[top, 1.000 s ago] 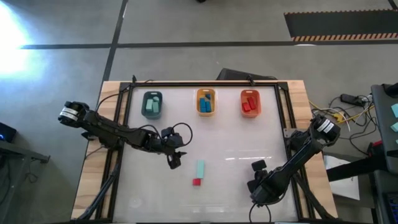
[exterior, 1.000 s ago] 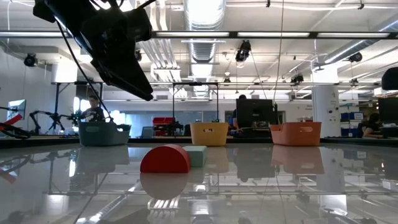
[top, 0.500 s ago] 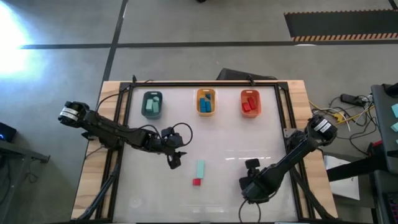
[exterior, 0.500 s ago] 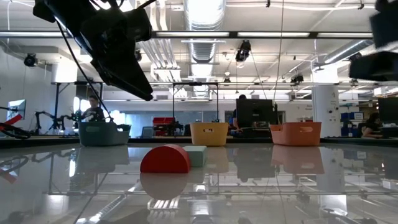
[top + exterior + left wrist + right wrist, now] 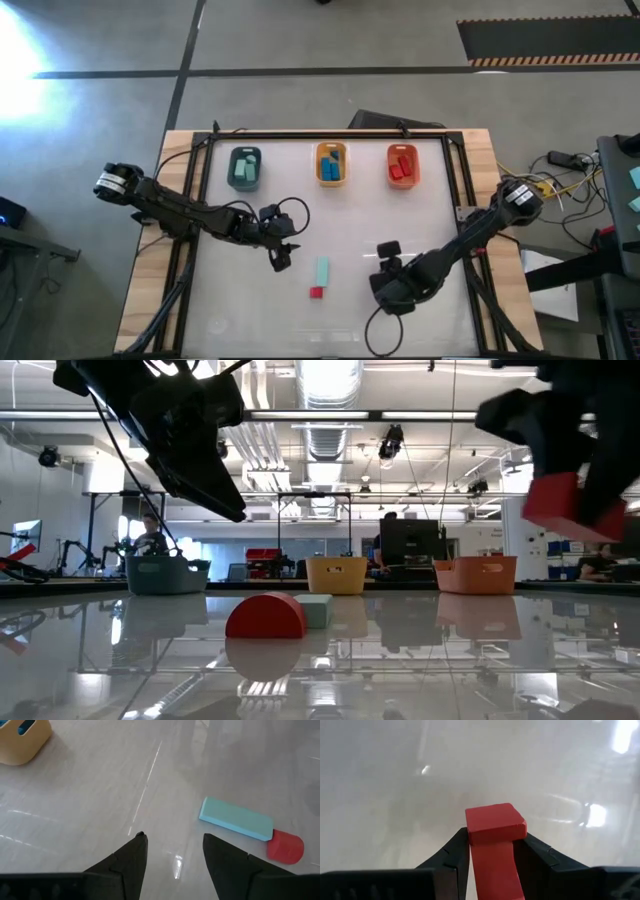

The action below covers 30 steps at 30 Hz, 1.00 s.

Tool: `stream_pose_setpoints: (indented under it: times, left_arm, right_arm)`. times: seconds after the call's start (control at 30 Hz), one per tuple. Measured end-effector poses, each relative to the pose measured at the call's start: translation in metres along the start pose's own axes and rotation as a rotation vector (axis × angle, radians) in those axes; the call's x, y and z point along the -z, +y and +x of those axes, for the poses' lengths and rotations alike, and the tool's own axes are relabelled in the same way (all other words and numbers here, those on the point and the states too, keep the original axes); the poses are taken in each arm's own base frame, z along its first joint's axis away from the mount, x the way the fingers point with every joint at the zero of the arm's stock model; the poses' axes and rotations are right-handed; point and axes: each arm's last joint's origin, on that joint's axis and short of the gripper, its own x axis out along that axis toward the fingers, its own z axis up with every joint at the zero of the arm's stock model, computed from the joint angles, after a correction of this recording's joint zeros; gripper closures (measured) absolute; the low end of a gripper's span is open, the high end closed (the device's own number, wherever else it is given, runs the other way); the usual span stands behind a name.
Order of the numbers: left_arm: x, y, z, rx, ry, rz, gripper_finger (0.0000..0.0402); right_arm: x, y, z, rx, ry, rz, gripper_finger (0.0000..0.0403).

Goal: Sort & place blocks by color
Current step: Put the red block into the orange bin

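Bare glossy white tabletop [image 5: 400,220] lies open between three far trays and the mint bar [image 5: 321,270] with small red block [image 5: 316,293]

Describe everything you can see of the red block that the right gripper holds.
The red block is a plain, matte bar with a square end face and sharp edges. It is clamped lengthwise between the two dark fingers of the right gripper, its end sticking out past the fingertips. It is lifted off the white table, touching nothing else.
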Motion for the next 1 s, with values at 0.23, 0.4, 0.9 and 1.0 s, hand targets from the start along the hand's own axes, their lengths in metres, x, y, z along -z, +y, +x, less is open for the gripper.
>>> stream_pose_setpoints:
  times: [0.23, 0.4, 0.9, 1.0]
  left_arm:
    - [0.0, 0.0, 0.0, 0.0, 0.0, 0.0, 0.0226]
    - [0.0, 0.0, 0.0, 0.0, -0.001, 0.0, 0.0226]
    - [0.0, 0.0, 0.0, 0.0, 0.0, 0.0, 0.0226]
    - [0.0, 0.0, 0.0, 0.0, 0.0, 0.0, 0.0226]
  right_arm:
    - [-0.003, -0.029, -0.02, 0.097, -0.095, -0.011, 0.0293]
    - [-0.004, -0.054, -0.033, 0.196, -0.148, 0.015, 0.0293]
    - [0.016, -0.213, -0.023, 0.408, -0.013, 0.416, 0.0293]
    - [0.036, -0.254, -0.019, 0.443, 0.046, 0.555, 0.0293]
